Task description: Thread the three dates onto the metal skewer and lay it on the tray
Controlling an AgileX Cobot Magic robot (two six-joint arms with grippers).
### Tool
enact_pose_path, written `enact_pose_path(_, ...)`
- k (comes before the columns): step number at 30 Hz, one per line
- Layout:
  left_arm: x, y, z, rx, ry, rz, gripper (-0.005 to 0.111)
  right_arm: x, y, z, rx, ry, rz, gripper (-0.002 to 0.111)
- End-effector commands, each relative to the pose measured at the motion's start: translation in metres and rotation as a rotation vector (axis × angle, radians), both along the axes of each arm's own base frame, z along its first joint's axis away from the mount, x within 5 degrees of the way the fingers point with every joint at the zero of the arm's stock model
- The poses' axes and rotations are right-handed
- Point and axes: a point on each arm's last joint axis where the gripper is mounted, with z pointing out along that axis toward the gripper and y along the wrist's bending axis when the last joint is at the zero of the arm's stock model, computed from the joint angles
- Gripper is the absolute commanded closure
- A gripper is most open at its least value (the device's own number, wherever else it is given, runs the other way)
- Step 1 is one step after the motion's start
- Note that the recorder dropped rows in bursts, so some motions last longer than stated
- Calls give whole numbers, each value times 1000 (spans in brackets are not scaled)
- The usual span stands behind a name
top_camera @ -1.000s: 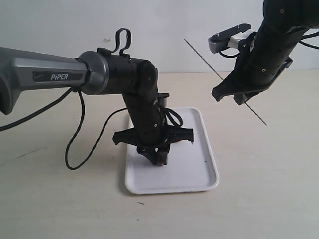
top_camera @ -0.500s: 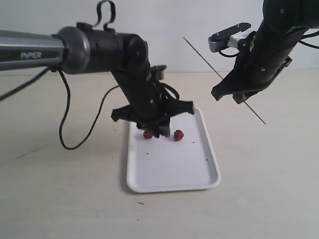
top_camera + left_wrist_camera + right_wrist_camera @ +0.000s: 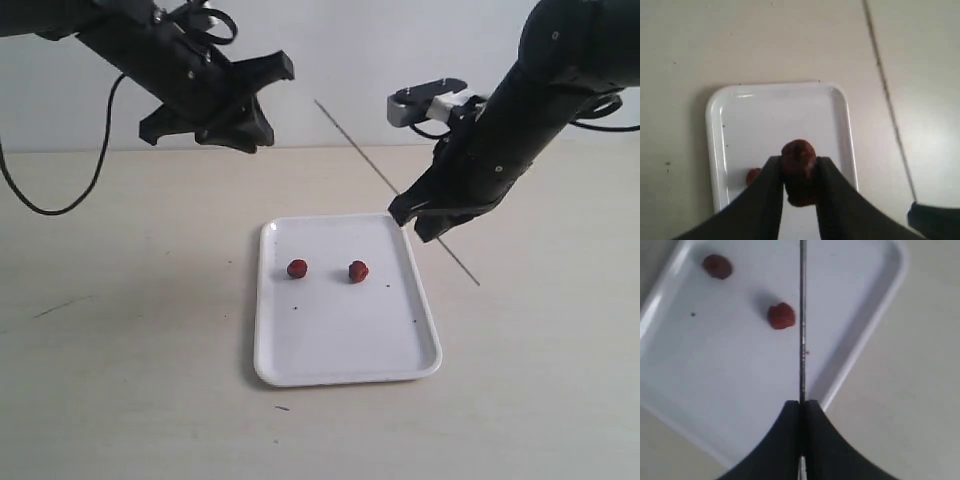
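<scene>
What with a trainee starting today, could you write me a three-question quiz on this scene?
1. How many dates lie on the tray?
2. True or false: the right tool grips the skewer.
3. What does the left tool hold? A) nothing B) a date C) the tray

Key: 1. Two. 2. True. 3. B.
</scene>
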Motion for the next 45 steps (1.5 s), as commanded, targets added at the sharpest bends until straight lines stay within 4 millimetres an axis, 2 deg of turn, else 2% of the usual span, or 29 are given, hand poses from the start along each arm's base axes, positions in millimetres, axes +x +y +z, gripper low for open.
enact_pose_path(1, 20, 37, 12, -121, -56, 65, 85, -7, 7, -8, 107, 33, 40, 108)
enact_pose_path(6, 35, 68, 13, -163, -103, 136, 85, -13, 20, -7, 269, 57, 75, 108)
enact_pose_path(7, 39, 76, 14, -171, -117, 166, 85, -16, 28, -5, 371, 68, 111, 108)
enact_pose_path(9, 40, 80, 15, -174, -122, 172, 85, -20, 34, -4, 450, 100, 112, 108)
enact_pose_path(12, 41, 80, 15, -159, -147, 154, 85, -24, 44, -6, 480, 112, 116, 108)
enact_pose_path(16, 39, 75, 15, -156, -158, 125, 85, -32, 75, -16, 522, 158, 142, 108)
enact_pose_path(18, 39, 74, 15, -146, -163, 105, 85, -31, 80, -21, 522, 153, 127, 108)
enact_pose_path(24, 39, 74, 15, -150, -164, 109, 85, -24, 85, -17, 621, 102, 90, 108)
enact_pose_path(30, 38, 73, 15, -159, -151, 108, 85, -20, 85, -17, 619, 73, 55, 108)
enact_pose_path(45, 37, 73, 15, -166, -135, 113, 85, -28, 87, -15, 638, 121, 132, 108)
